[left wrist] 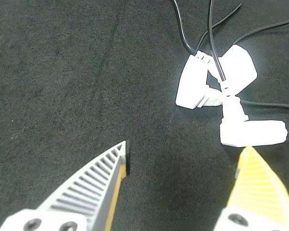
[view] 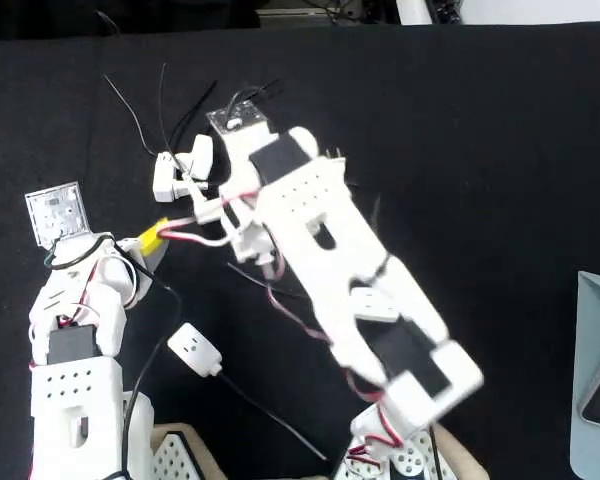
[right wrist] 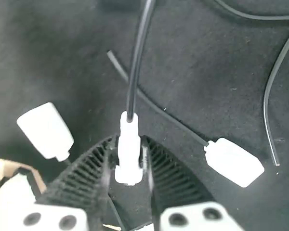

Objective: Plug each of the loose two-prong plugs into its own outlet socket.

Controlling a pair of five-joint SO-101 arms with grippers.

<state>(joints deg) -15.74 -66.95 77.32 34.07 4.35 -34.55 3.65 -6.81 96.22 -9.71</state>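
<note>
- Landmark: the white cluster [left wrist: 214, 84] of joined plug-and-socket pieces lay on the black table cloth [left wrist: 62, 72], with thin black cords running from it.
- The left gripper [left wrist: 185, 149] sat just beside the cluster, jaws wide and nothing between them.
- Its grey finger [left wrist: 103, 175] was over bare cloth. The tip of its yellow finger [left wrist: 255, 185] was at a flat white piece [left wrist: 253, 132] on the cluster's edge — touching or not, could not tell.
- In the high view the right arm's wrist stood close beside the cluster.
- The right gripper [right wrist: 129, 142] had its jaws narrow, clamped on a white two-prong plug [right wrist: 128, 127].
- The plug stood lengthwise between the fingers, and its black cord [right wrist: 137, 57] led away from the wrist. Its prongs were hidden.
- Two more white cord ends [right wrist: 45, 129] [right wrist: 233, 161] lay flat on the cloth — plug or socket, and how they lay from the cluster, could not tell.
- A lone outlet socket [view: 193, 350] lay slots up, well apart from the cluster, toward the arms' bases.
</note>
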